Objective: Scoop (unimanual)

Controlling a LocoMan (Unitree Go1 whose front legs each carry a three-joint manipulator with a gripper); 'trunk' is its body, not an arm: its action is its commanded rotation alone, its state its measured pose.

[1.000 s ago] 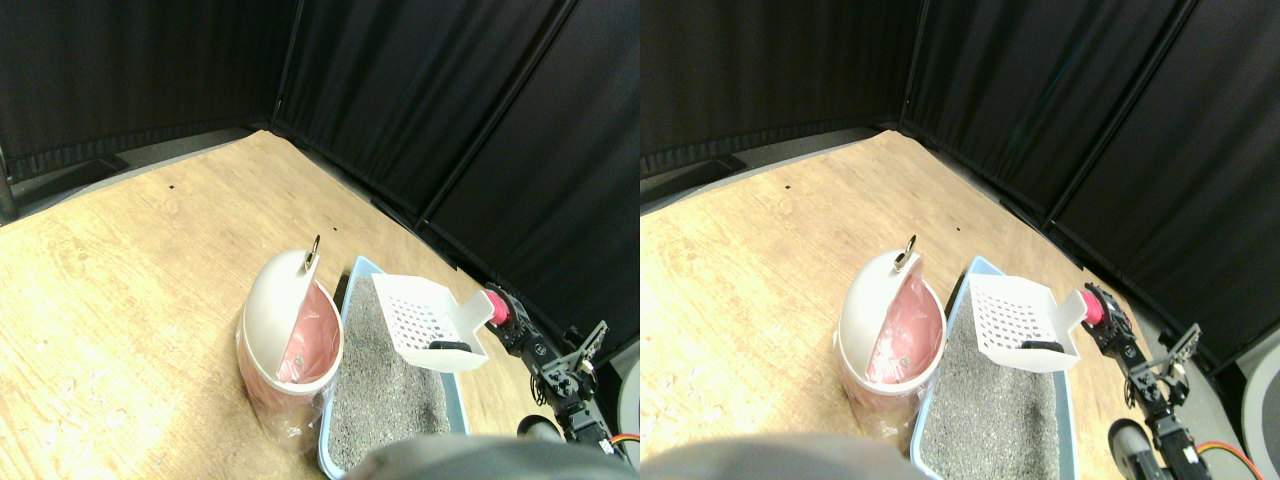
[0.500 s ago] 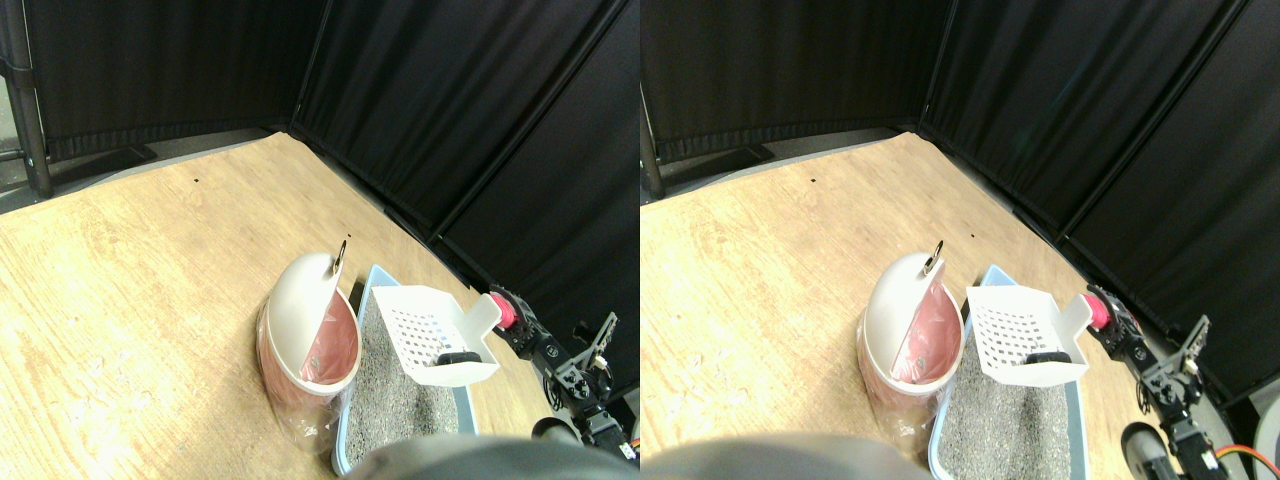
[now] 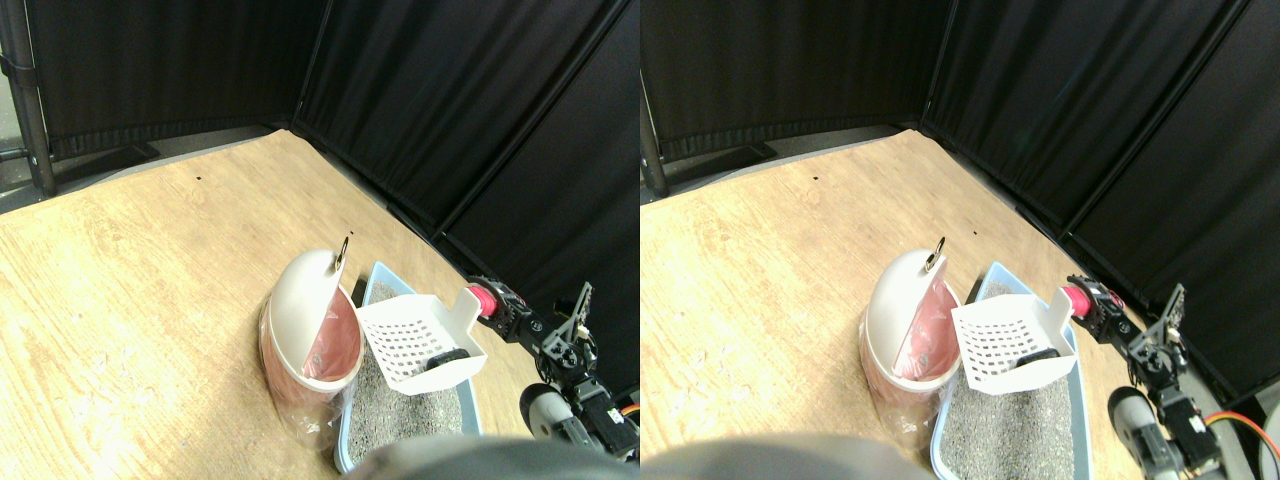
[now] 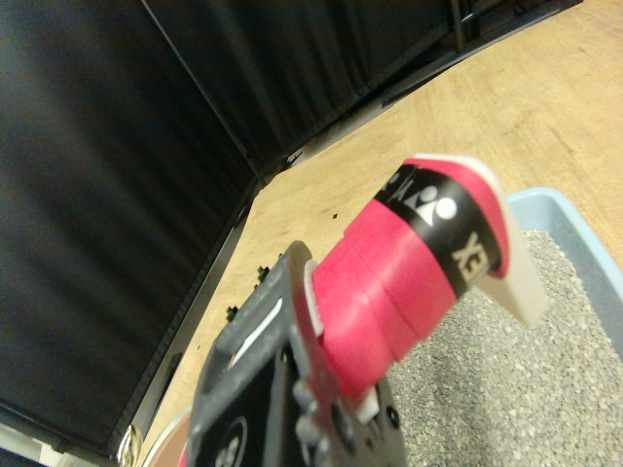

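The white slotted scoop [image 3: 413, 338] hangs over the litter box, carrying a dark lump [image 3: 452, 357] at its back wall. Its front edge sits right next to the open mouth of the white swing-lid bin [image 3: 300, 300], which is lined with a pink bag [image 3: 335, 345]. My right gripper [image 3: 495, 305] reaches in from the lower right and is shut on the scoop's pink-wrapped handle [image 3: 480, 299]. In the wrist view that pink handle [image 4: 389, 292] runs out from the dark jaw frame [image 4: 273, 389] above the grey litter [image 4: 506, 379].
The light blue litter box [image 3: 378, 276] with grey litter [image 3: 400, 415] stands tight against the bin on a wooden table [image 3: 150, 280]. Black curtain panels [image 3: 450, 110] close the back and right sides. A dark post [image 3: 25, 100] stands far left.
The scoop has moved left and slightly down with its lump, a little closer to the bin's mouth. The camera view shifted in the first interval; bin and box stay put.
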